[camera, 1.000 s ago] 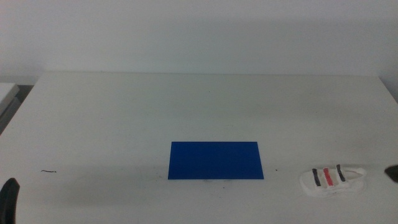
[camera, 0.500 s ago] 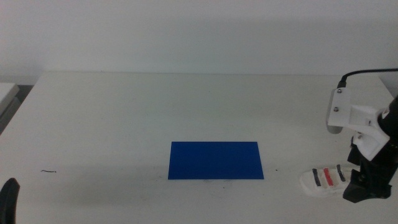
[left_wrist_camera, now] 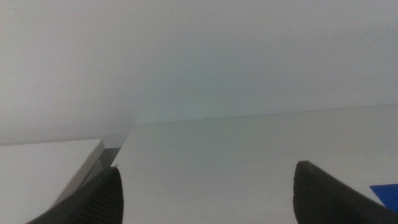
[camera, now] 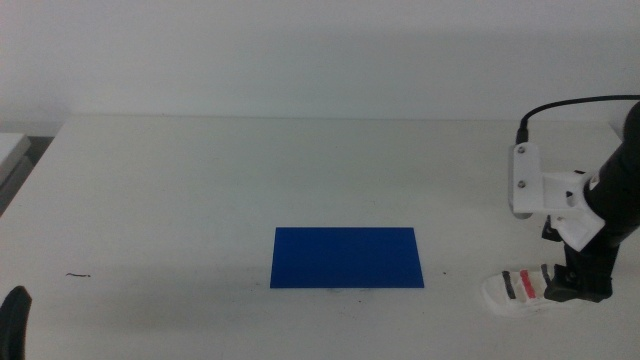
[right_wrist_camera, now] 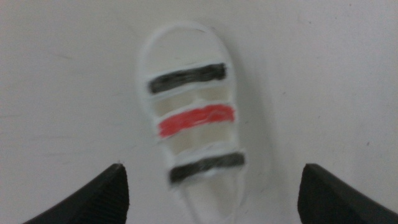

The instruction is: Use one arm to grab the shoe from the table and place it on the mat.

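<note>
The white shoe with black, red and black straps lies on the white table at the front right, to the right of the dark blue mat. My right arm reaches in from the right, and its gripper hangs over the shoe's right end. In the right wrist view the shoe lies between the two wide-open jaws, and the gripper holds nothing. My left gripper waits at the front left corner; in the left wrist view its jaws stand apart and empty.
A small dark speck lies on the table at the front left. A corner of the blue mat shows in the left wrist view. The table's far edge meets a plain white wall.
My right arm has come into view from the right and moved left and down over the shoe. The shoe, the mat and the left gripper have not moved.
</note>
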